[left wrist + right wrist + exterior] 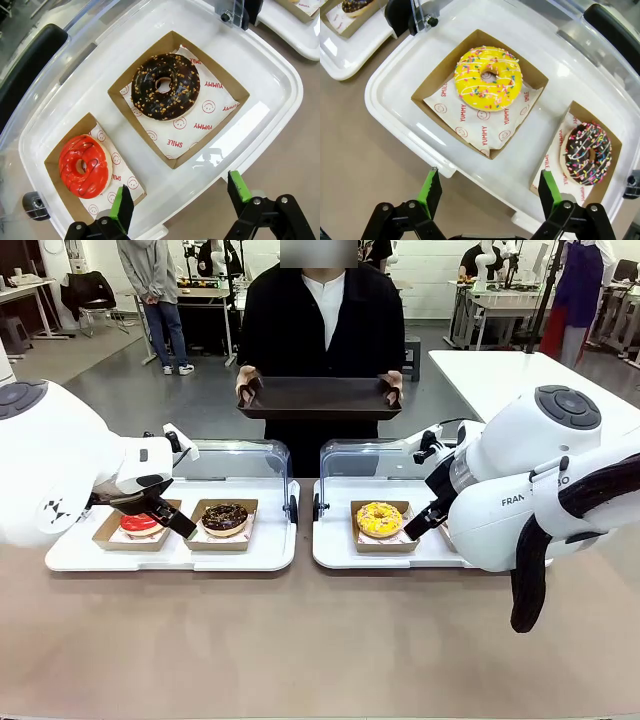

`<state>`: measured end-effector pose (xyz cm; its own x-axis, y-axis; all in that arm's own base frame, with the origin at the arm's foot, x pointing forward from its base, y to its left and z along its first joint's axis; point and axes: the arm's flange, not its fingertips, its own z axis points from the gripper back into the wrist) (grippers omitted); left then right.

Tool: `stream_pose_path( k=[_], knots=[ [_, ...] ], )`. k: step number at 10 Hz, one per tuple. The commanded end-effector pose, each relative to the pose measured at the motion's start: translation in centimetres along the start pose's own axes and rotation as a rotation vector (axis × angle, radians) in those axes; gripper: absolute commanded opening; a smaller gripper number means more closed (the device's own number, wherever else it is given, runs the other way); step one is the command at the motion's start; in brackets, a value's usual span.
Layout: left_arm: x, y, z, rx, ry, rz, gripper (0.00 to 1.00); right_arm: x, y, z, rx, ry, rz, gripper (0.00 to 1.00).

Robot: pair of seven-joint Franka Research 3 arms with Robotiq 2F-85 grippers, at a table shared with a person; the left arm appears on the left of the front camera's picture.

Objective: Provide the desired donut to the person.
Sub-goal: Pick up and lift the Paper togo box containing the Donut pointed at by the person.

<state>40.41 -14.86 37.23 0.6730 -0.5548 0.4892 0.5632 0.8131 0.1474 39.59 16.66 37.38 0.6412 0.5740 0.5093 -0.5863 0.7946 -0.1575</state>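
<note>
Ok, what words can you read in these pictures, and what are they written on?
"YUMMY": red print on the paper liner under the nut-topped chocolate donut.
"SMILE": same paper liner, beside small smiley faces.
"YUMMY" and "SMILE": second liner, under the yellow donut.
"SMIL": third liner, under the red donut, partly covered.
"FRAN": right arm, the rest hidden.

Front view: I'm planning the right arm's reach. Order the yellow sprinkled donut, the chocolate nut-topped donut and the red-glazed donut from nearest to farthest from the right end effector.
1. Yellow sprinkled donut, on the right white tray, beside the right end effector.
2. Chocolate nut-topped donut, on the left tray, nearer the middle.
3. Red-glazed donut, same tray, far left end.
</note>
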Motion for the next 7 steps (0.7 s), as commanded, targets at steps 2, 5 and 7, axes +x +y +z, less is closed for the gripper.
stream_pose_path(
  k=[2,5,7],
  knots=[
    [-0.01,-0.01,-0.01,0.000,0.000,0.000,1.00,0.00,0.01,0.00,0.000,0.000,0.000,1.00],
    [-0.01,-0.01,-0.01,0.000,0.000,0.000,1.00,0.00,0.01,0.00,0.000,0.000,0.000,1.00],
    [-0.01,-0.01,-0.01,0.000,0.000,0.000,1.00,0.00,0.01,0.00,0.000,0.000,0.000,1.00]
  ],
)
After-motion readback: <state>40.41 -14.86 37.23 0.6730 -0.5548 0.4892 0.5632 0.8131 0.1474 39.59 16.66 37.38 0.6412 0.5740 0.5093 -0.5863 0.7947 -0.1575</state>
